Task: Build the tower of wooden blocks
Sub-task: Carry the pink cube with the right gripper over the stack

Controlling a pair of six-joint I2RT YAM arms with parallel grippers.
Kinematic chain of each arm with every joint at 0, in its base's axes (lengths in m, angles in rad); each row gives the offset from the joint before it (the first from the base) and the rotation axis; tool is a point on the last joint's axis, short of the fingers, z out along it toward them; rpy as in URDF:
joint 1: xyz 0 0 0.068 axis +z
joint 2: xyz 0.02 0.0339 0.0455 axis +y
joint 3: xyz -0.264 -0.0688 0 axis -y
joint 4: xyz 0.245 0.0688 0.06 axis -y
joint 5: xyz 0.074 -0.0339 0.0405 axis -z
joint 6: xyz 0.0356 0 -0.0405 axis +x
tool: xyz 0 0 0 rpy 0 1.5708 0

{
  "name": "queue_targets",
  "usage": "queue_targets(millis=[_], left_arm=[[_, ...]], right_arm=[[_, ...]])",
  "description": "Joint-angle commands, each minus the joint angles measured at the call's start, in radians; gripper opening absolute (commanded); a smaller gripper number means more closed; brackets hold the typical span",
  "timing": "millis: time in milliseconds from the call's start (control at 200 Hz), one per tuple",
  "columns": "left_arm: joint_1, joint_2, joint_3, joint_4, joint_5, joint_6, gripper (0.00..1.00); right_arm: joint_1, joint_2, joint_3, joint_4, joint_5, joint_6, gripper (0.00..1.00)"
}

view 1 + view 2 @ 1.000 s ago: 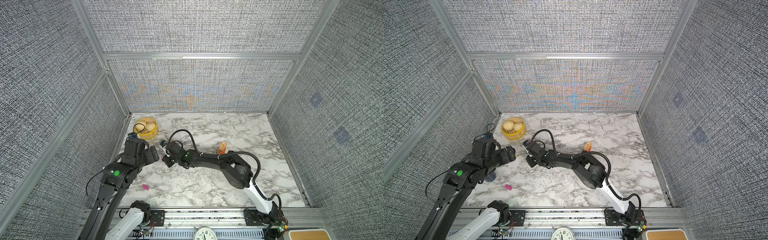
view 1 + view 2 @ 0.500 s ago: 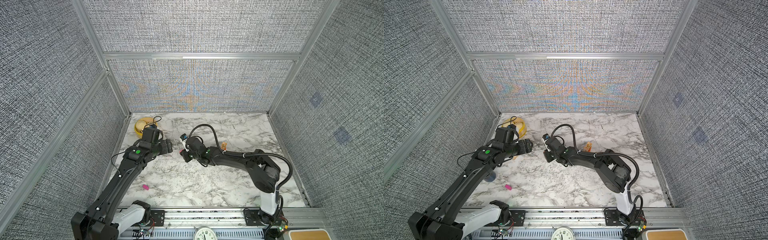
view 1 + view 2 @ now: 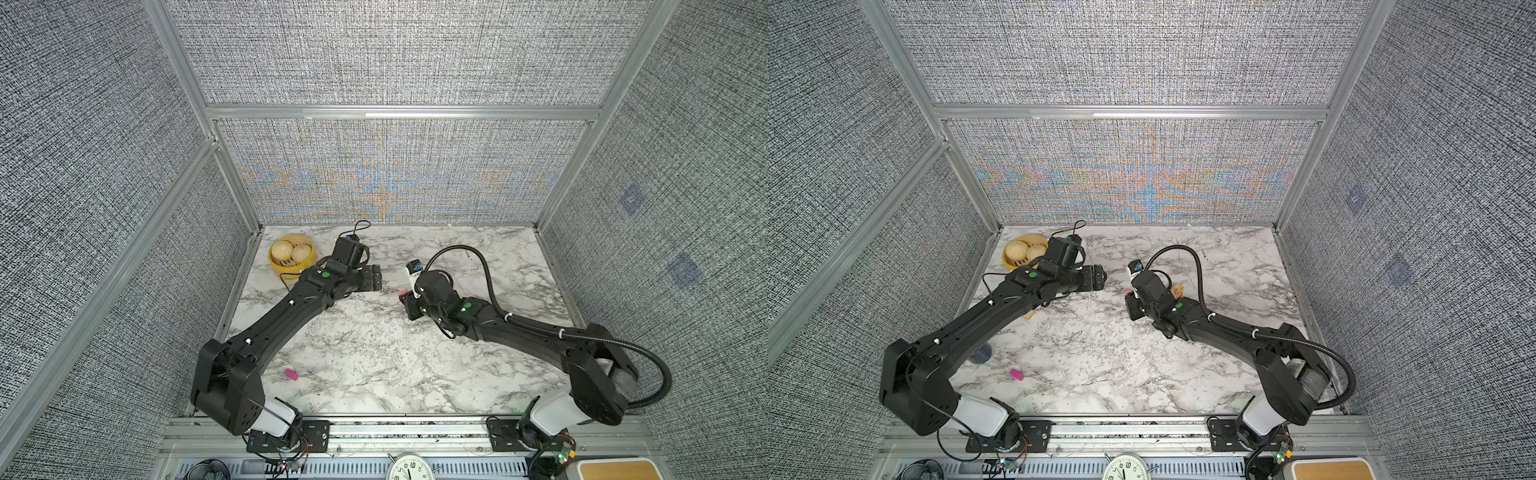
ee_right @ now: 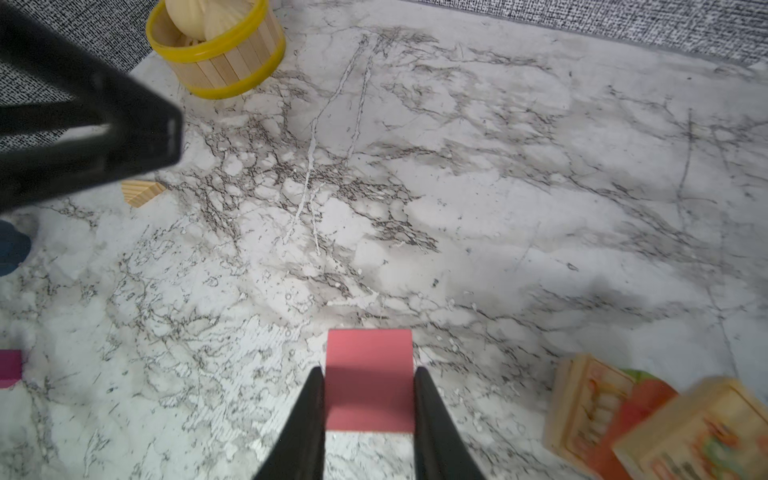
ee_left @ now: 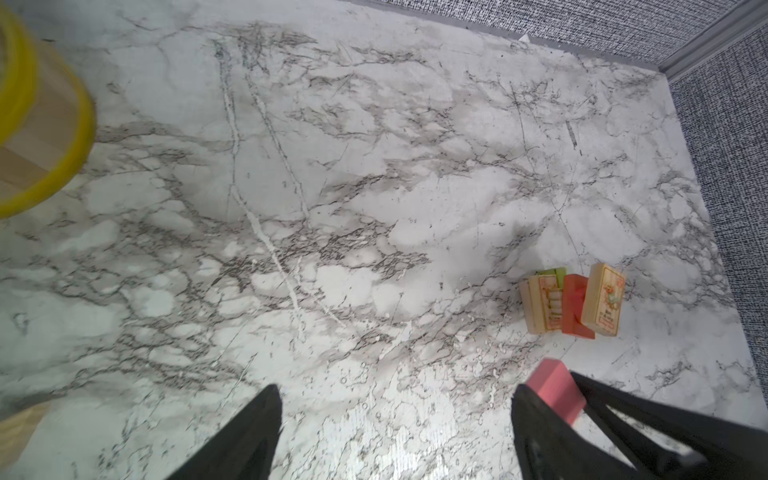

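Your right end effector (image 4: 368, 370) is gripping the pink block (image 4: 369, 386) between narrowly set fingers, and the block is sticking out past the fingertips. The block is being held clear of the desk (image 3: 374, 353). Near that end effector, on the side away from your left arm, the tower (image 4: 590, 407) is standing on the desk. It is showing two tan blocks (image 5: 544, 305) with printed pictures, upright, with an orange-red block (image 5: 575, 307) between them and a green block (image 5: 555, 272) peeking out behind.

Your left end effector (image 5: 395, 392) is standing wide and holding nothing. It is facing the right one across a strip of bare desk, near it but apart. Behind it, a tan wedge (image 3: 1030, 314) is lying beside the left arm, and the steamer (image 3: 292, 257) is sitting toward the far corner. The magenta block (image 3: 291, 374) is lying well apart from both end effectors, toward the arms' bases.
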Motion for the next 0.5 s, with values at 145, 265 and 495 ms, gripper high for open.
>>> queue_targets(millis=[145,265,495], left_arm=[[-0.035,0.112,0.087,0.06,0.036,0.007,0.87],[-0.041,0.158,0.116,0.063,0.049,0.011,0.87],[-0.041,0.206,0.139,0.069,0.054,0.021,0.87]], right_arm=[[-0.065,-0.116,-0.067,-0.081,0.013,0.022,0.2],[-0.099,-0.158,-0.103,-0.083,0.009,0.029,0.2],[-0.185,-0.188,-0.128,-0.109,-0.031,0.029,0.2]])
